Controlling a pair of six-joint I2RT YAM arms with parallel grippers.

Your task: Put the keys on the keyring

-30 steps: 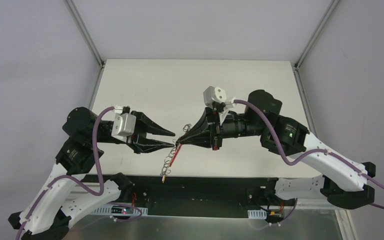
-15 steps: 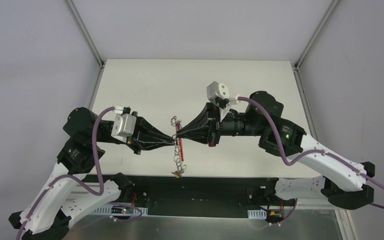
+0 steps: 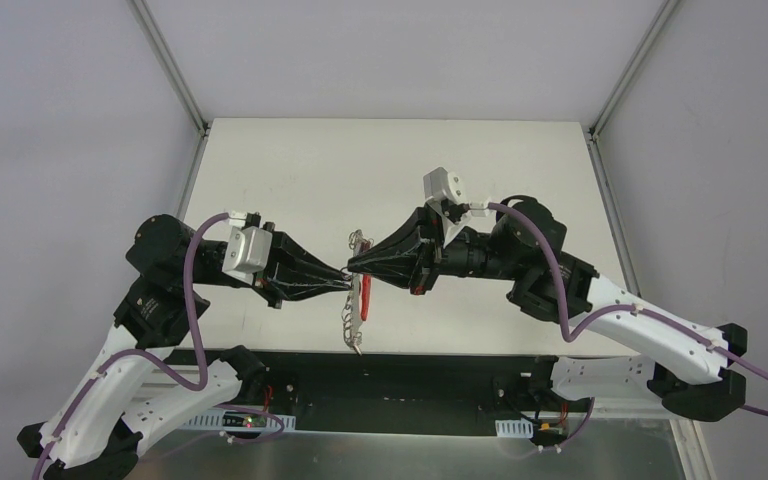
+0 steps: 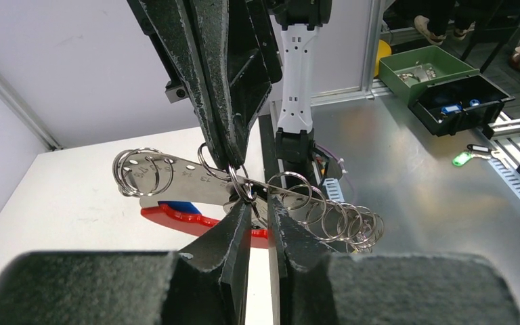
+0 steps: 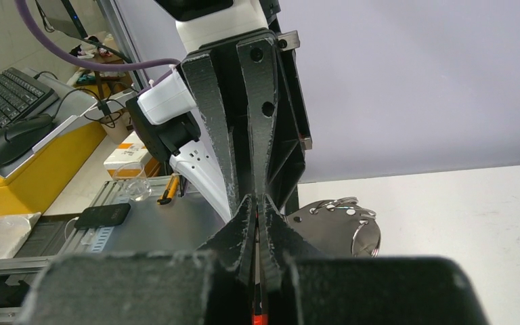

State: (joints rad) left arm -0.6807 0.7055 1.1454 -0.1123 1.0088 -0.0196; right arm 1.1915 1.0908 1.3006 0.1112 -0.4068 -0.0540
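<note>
Hanging above the middle of the tabletop's (image 3: 290,170) near edge, the keyring (image 3: 351,322) was pinched by the right tool, tip to tip with the left tool (image 3: 344,281), with its red strap (image 3: 364,298) dangling. The left wrist view showed the left tool's tips slightly apart at one wire ring. The right wrist view showed the right tool clamped tight on the strap. No key was distinguishable.

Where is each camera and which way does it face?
Top external: above, behind the bases, looking down at the table; both arms, left gripper and right gripper meeting at the keyring.
Left wrist: on that arm, faces the right gripper past its own fingers.
Right wrist: on that arm, faces the left gripper past its own fingers.
All three share the keyring.
</note>
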